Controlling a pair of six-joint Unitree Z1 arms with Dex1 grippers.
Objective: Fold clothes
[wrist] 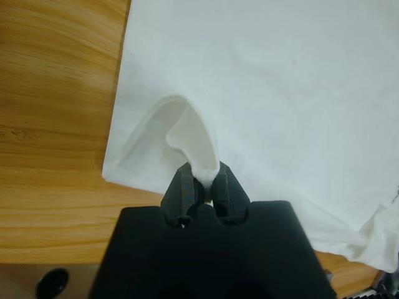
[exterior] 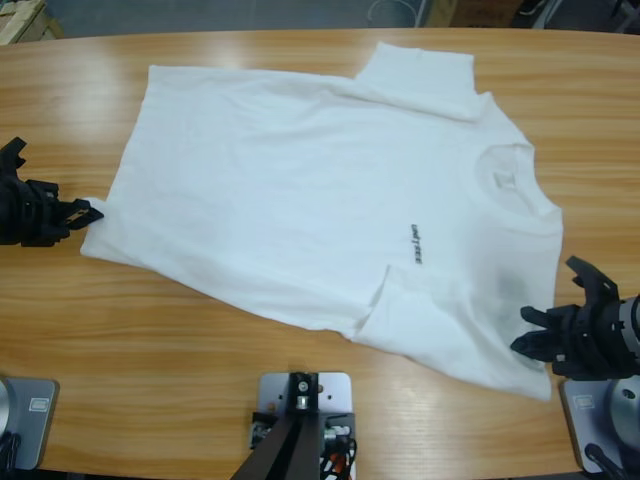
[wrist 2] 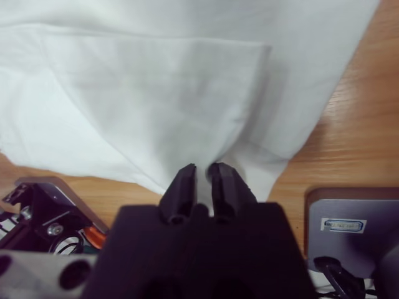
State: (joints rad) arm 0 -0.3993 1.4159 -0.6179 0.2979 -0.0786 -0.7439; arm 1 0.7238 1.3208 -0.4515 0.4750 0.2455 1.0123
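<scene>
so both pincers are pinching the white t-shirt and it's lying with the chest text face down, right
Not quite. Both the left pincer and right pincer do pinch the white T-shirt, but the high view shows its dark chest text facing up, not down.

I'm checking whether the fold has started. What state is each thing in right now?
T-shirt: spread flat on the table, chest text up, not yet folded; hem edge lifted into a small pinch.
Left hand: shut on the T-shirt's hem edge.
Right hand: shut on the T-shirt's edge near a sleeve.
</scene>
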